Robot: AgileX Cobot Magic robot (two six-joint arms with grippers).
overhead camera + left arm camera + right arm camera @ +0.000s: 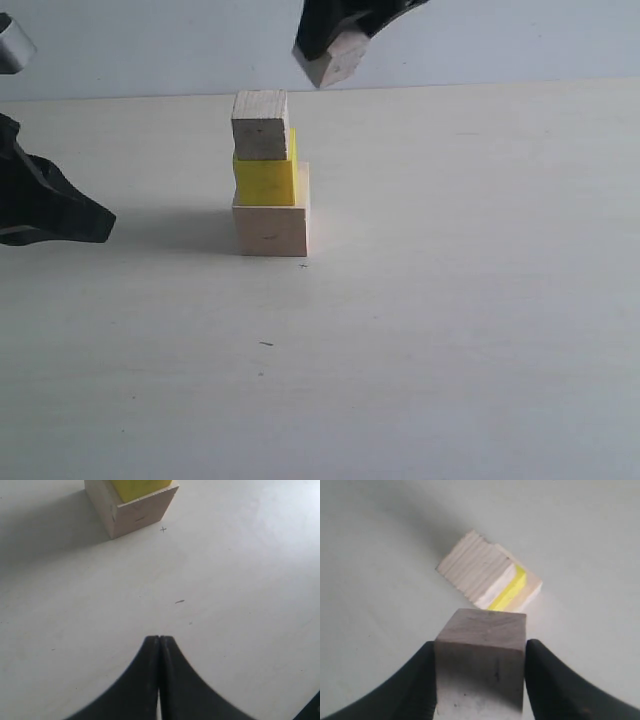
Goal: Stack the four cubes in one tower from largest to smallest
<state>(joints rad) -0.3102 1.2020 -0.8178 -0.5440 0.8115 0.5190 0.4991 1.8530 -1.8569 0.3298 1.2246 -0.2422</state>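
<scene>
A column of three cubes stands mid-table: a large pale wooden cube (272, 228) at the base, a yellow cube (265, 180) on it, a medium wooden cube (260, 125) on top. In the air above and to the right of the column, my right gripper (335, 52) is shut on the small wooden cube (338, 62) (481, 660). The right wrist view looks down past that cube onto the stack (490, 577). My left gripper (100, 225) (159, 639) hangs still above the table at the left, jaws shut and empty. Part of the large cube (131, 507) shows in the left wrist view.
The pale tabletop (450, 330) stretches around the column, with a small pen mark (303, 265) near the base cube and another dash (266, 344) nearer the front. A grey metal piece (12, 42) sits at the upper left edge.
</scene>
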